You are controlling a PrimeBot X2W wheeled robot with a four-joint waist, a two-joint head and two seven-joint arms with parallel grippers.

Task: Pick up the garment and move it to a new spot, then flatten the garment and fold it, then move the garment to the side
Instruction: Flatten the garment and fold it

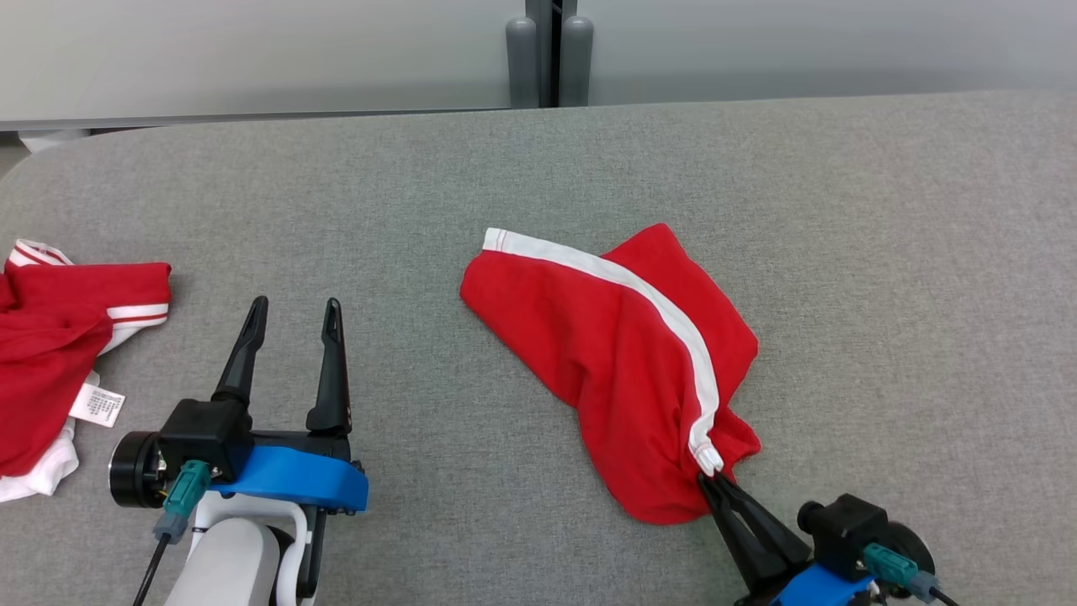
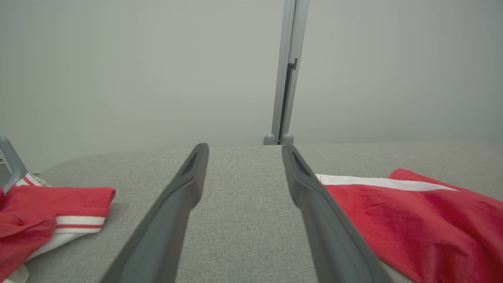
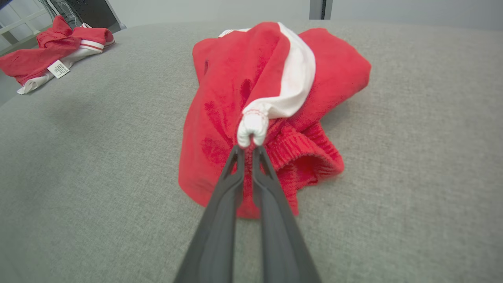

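Red cloth items on the grey fabric surface (image 1: 538,168) numbered two. Item one, the red garment (image 1: 606,353), lay crumpled right of centre in the head view. One white stripe (image 1: 547,254) ran from its upper-left corner down to its lower-right end. Item two, a clothing pile (image 1: 50,362) of red and white cloth, lay at the left edge of that frame, well apart from the red garment. One white care label (image 1: 97,406) showed on its lower-right side.

Grippers numbered two. The right gripper (image 1: 713,481), at the lower right of the head view, was clamped on the red garment, its two dark fingers meeting at the tips and pinching the bunched lower end of the white stripe. In the right wrist view the right gripper (image 3: 247,148) held that white end at frame centre. A ribbed red edge (image 3: 302,157) lay just right of the fingertips, and the clothing pile (image 3: 51,51) sat at the upper left.

The left gripper (image 1: 294,313), at the lower left of the head view, stood with its fingers spread wide, holding nothing. In the left wrist view the left gripper (image 2: 244,149) framed bare grey fabric, with the red garment (image 2: 412,216) at the lower right and the clothing pile (image 2: 51,204) at the lower left.

Two grey posts (image 1: 547,50) stood side by side at the top centre of the head view.
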